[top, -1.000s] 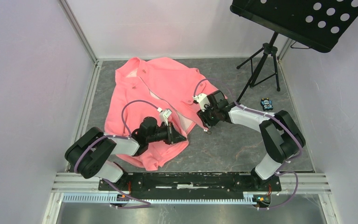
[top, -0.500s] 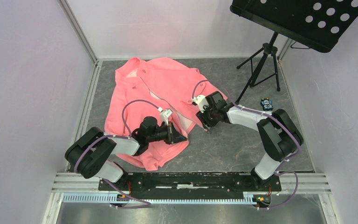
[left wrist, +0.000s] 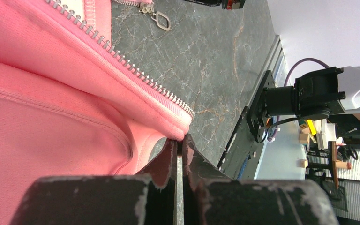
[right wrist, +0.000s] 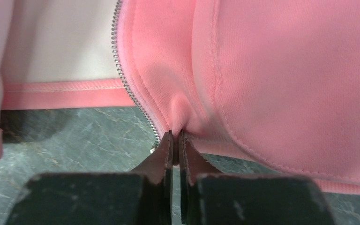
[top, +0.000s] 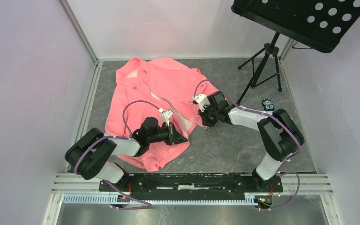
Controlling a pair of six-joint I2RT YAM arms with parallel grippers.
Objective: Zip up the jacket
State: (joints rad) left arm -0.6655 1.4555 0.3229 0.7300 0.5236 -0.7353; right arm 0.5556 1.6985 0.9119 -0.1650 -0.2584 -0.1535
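Note:
The coral-pink jacket (top: 154, 89) lies open on the grey table, collar toward the back wall. My left gripper (top: 183, 138) is shut on the bottom corner of one front panel, pinching the hem (left wrist: 180, 129) just below the zipper teeth (left wrist: 122, 58). My right gripper (top: 207, 123) is shut on the bottom edge of the other panel, with a fold of pink fabric (right wrist: 180, 115) between its fingertips beside that side's zipper teeth (right wrist: 126, 84). The slider and its ring pull (left wrist: 161, 19) lie on the table near the right gripper.
A black music stand (top: 304, 18) on a tripod (top: 262, 65) stands at the back right. A small blue and black object (top: 267, 104) lies by the right arm. White walls close in the left, right and back sides.
The right gripper has shifted slightly left toward the jacket's bottom edge and has shut on the fabric. The left arm has not moved.

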